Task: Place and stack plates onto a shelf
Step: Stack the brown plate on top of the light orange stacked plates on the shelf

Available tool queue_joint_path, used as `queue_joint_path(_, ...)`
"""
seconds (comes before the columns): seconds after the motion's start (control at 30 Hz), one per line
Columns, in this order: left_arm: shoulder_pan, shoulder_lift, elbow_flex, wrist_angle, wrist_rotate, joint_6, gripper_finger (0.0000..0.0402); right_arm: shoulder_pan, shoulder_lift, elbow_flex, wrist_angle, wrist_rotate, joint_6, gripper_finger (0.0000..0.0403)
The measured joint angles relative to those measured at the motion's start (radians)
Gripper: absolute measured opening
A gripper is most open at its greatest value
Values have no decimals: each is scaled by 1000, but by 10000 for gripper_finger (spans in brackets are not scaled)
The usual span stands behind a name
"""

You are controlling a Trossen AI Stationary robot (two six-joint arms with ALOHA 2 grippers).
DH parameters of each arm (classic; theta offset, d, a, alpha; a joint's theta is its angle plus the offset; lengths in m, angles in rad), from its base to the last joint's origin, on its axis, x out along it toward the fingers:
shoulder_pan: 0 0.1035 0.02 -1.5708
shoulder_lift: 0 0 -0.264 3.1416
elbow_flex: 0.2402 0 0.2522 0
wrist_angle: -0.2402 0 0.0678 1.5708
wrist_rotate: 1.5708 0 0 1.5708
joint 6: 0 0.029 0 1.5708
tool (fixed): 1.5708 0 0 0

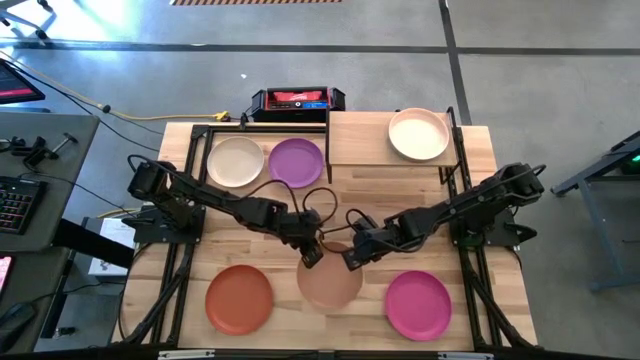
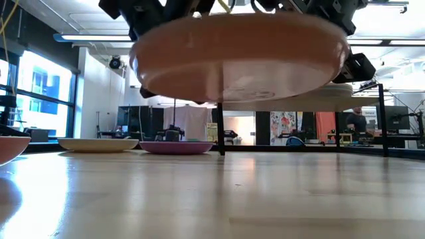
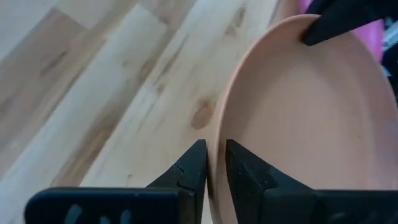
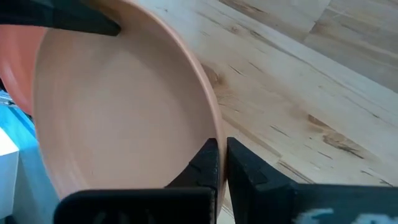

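A pale pink plate [image 1: 331, 283] hangs over the near middle of the table, between my two grippers. My left gripper [image 1: 312, 256] is at its far left rim and my right gripper [image 1: 353, 257] at its far right rim, and the right is shut on it while the left is opening. The low view shows the pink plate [image 2: 239, 56] from below, with a gap between it and the tabletop. The shelf [image 1: 365, 140] stands at the far right and a cream plate [image 1: 418, 133] rests flat on its board. My left gripper [image 3: 214, 149] has the pink plate's rim [image 3: 217, 124] between its two fingers, one finger inside the dish and one outside. It comes slanting from the table's far left. The plate is lifted clear of the table and roughly level. My right gripper [image 4: 222, 146] pinches the opposite side of the rim [image 4: 214, 121], with one finger inside and one outside. It comes slanting from the table's far right. The left gripper's finger [image 4: 74, 22] shows on the far rim.
A cream plate [image 1: 236, 160] and a purple plate [image 1: 296, 161] lie flat at the far left of the table. A rust orange plate [image 1: 239, 298] lies near left and a magenta plate [image 1: 418, 304] near right. A black and red box [image 1: 297, 100] sits beyond the far edge.
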Motion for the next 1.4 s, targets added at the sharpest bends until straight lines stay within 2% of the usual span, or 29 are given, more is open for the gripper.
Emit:
queue_joint_path(0.27, 30, 1, 0, 19, 68, -28, 80, 0, -1, 0, -18, 10, -16, 0)
queue_joint_path(0.57, 79, 1, 0, 21, 224, -18, 85, -1, -50, 0, -114, 32, -13, 0)
queue_joint_path(0.93, 105, -25, 0, 57, 223, 40, 85, -1, -153, 0, -305, 58, 52, 0)
queue_joint_path(1.17, 143, -98, 1, 66, 153, 128, 85, -4, -179, 0, -375, 62, 73, 0)
queue_joint_path(1.4, 164, -113, 0, 56, 141, 159, 85, -15, -214, 0, -419, 84, 71, 0)
